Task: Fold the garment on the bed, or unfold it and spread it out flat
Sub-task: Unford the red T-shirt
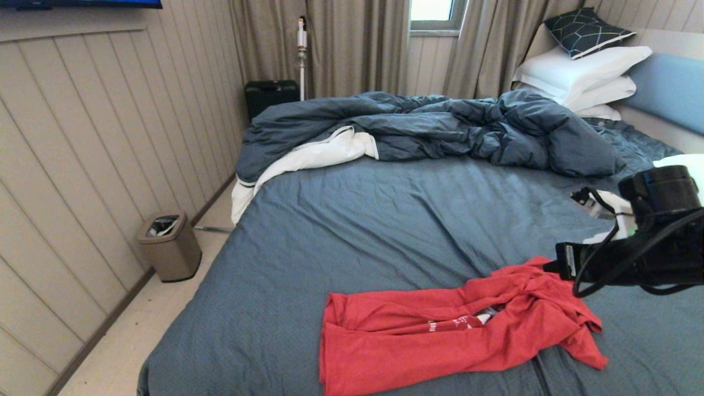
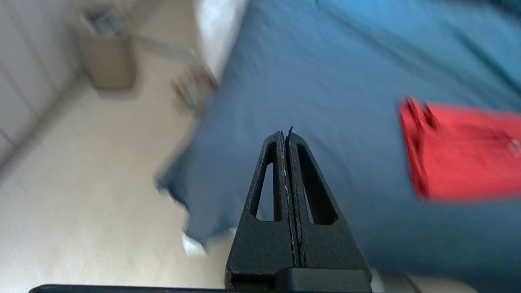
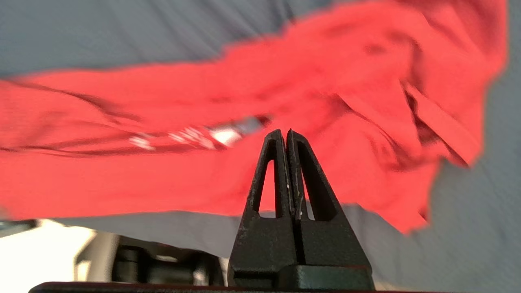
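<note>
The garment (image 1: 440, 335) is a red T-shirt lying bunched in a long rumpled strip across the near part of the bed (image 1: 385, 220), with only a sliver of its white lettering showing. My right arm (image 1: 649, 242) reaches in from the right, above the shirt's right end. In the right wrist view my right gripper (image 3: 284, 132) is shut with nothing in it, hovering over the garment (image 3: 244, 101). My left gripper (image 2: 286, 134) is shut and empty over the bed's near left corner, well away from the garment (image 2: 460, 150). The left arm is out of the head view.
A rumpled dark blue duvet (image 1: 440, 126) with white lining covers the far part of the bed. White pillows (image 1: 583, 71) lean on the light blue headboard (image 1: 671, 88). A beige bin (image 1: 169, 245) stands on the floor by the left wall, and a dark suitcase (image 1: 269, 96) by the curtains.
</note>
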Controlling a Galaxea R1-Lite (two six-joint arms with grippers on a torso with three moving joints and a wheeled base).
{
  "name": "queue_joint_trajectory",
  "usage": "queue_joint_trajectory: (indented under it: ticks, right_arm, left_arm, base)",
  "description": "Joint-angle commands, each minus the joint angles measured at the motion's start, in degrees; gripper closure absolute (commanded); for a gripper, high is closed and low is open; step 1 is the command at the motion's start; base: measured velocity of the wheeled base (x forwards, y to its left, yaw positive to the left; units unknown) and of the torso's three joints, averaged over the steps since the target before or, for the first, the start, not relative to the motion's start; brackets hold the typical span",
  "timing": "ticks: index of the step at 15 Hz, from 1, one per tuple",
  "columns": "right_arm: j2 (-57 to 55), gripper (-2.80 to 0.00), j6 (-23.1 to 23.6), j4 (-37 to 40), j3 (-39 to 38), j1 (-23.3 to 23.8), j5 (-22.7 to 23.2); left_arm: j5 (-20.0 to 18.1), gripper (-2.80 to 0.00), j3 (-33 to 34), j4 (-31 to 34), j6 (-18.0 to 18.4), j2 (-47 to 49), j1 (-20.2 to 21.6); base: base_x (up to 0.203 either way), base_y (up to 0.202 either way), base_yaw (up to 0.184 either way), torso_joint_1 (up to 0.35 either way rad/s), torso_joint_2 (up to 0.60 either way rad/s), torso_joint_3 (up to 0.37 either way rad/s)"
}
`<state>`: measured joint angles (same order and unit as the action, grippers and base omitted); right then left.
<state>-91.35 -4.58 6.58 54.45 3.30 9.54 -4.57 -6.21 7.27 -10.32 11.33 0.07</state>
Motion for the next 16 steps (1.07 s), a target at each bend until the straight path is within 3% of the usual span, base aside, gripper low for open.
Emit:
queue_joint_trajectory:
  ticks: [1, 3, 5, 9, 12, 13, 14, 16]
  right_arm:
    - [0.2, 0.0, -0.61, -0.12, 2.32, 0.03, 0.66]
    - [0.09, 0.0, -1.23, -0.19, 5.56, -0.02, 0.87]
    - [-0.19, 0.0, -1.33, -0.17, 9.74, -0.32, 0.91]
    - [-1.79, 0.0, -2.82, -0.17, 16.55, -2.52, 0.92]
    - [-2.52, 0.0, -2.8, -0.25, 17.63, -2.68, 1.84]
    - [-2.52, 0.0, -2.88, -0.25, 17.65, -2.6, 3.19]
    - [-2.58, 0.0, -2.82, -0.26, 18.04, -2.54, 4.27]
    - [-2.61, 0.0, -2.71, -0.25, 19.03, -2.42, 4.52]
  left_arm:
    - [-3.06, 0.0, -2.46, 0.12, -0.38, 15.86, 0.01]
    - [-8.33, 0.0, -6.82, 0.68, -1.59, 29.28, -0.83]
    - [-11.44, 0.0, -13.63, 2.32, -4.37, 41.54, -4.92]
    - [-12.84, 0.0, -27.56, 5.94, -10.88, 61.2, -17.92]
    - [-12.97, 0.0, -33.81, 6.61, -13.27, 72.56, -22.46]
    - [-12.95, -2.51, -35.59, 6.69, -14.12, 75.41, -23.41]
    - [-12.93, -2.8, -37.43, 6.76, -15.29, 77.5, -24.48]
    - [-12.96, -2.8, -39.6, 6.79, -16.78, 79.97, -27.13]
  base:
    - [0.0, 0.0, 0.0, 0.0, 0.0, 0.0]
    - [0.0, 0.0, 0.0, 0.0, 0.0, 0.0]
    - [0.0, 0.0, 0.0, 0.0, 0.0, 0.0]
    - [0.0, 0.0, 0.0, 0.0, 0.0, 0.0]
    - [0.0, 0.0, 0.0, 0.0, 0.0, 0.0]
    - [0.0, 0.0, 0.0, 0.0, 0.0, 0.0]
    - [0.0, 0.0, 0.0, 0.0, 0.0, 0.0]
    - [0.0, 0.0, 0.0, 0.0, 0.0, 0.0]
